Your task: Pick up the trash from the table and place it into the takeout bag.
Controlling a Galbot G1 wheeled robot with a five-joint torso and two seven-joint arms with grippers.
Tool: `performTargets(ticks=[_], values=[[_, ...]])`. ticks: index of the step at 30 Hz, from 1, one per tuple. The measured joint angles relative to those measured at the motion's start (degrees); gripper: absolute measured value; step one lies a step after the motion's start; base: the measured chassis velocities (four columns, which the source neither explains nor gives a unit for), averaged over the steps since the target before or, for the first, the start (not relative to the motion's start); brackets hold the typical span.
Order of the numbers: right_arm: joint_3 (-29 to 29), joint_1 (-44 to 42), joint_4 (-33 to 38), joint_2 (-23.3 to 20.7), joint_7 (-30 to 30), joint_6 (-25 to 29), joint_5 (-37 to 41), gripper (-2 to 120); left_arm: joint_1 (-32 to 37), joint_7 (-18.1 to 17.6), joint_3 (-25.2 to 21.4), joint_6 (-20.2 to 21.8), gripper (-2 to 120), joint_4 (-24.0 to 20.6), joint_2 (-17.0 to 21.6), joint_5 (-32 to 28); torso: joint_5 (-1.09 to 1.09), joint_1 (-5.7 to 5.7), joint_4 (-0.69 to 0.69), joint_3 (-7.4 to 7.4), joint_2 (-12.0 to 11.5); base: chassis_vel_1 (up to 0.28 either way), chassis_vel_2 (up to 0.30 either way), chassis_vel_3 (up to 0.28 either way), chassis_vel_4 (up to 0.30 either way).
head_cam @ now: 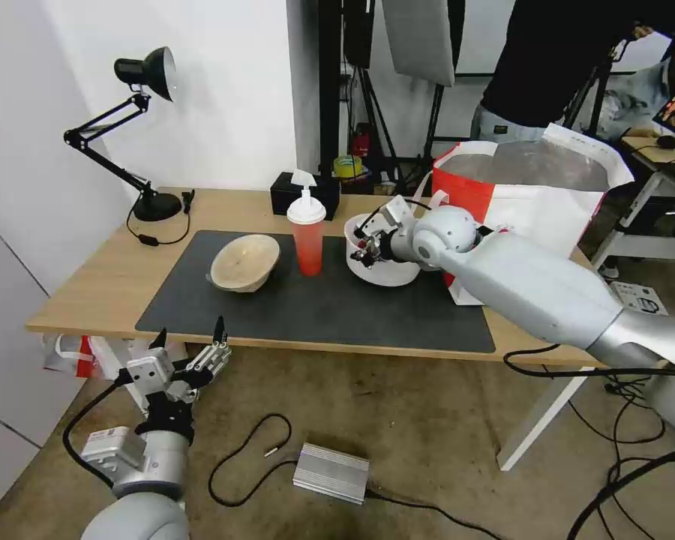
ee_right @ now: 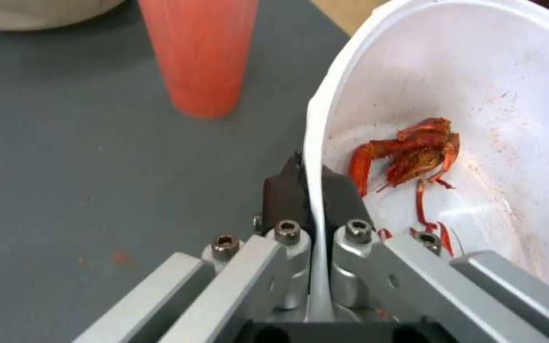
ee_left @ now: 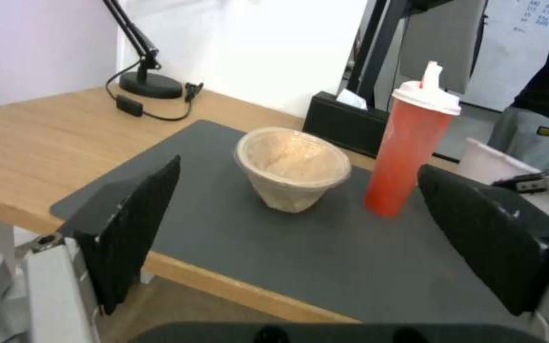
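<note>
On the dark mat [head_cam: 315,307] beside the takeout bag [head_cam: 532,202], right gripper [ee_right: 312,190] clamped on white bowl [ee_right: 478,119] rim — bowl upright, mouth facing up, left gripper [head_cam: 191,356] spread open in front of table [head_cam: 90,285] edge.

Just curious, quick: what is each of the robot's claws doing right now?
Left gripper: open, holding nothing, in front of the table edge.
Right gripper: closed on the white bowl rim.

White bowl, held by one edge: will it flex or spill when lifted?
The right pincer pinches just the thin rim of the white bowl, so the wall may flex. It looks light; the red scraps lie loose and could slide if it tilts.
</note>
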Motion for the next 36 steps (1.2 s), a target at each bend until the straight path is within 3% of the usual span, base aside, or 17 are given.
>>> performTargets(ticks=[10, 36], values=[[1.0, 1.2, 3.2, -2.3, -0.1, 0.0, 2.4, 0, 0.2, -0.1, -0.4, 0.1, 100, -0.9, -0.1, 0.5, 0.0, 0.0, -0.01, 0.0, 0.0, 0.0, 0.0, 0.0, 0.0], [3.8, 6.4, 3.4, -0.2, -0.9, 0.1, 7.7, 0, 1.2, -0.3, -0.8, -0.1, 100, -1.6, -0.1, 1.2, -0.01, 0.0, 0.0, -0.01, 0.0, 0.0, 0.0, 0.0, 0.0]])
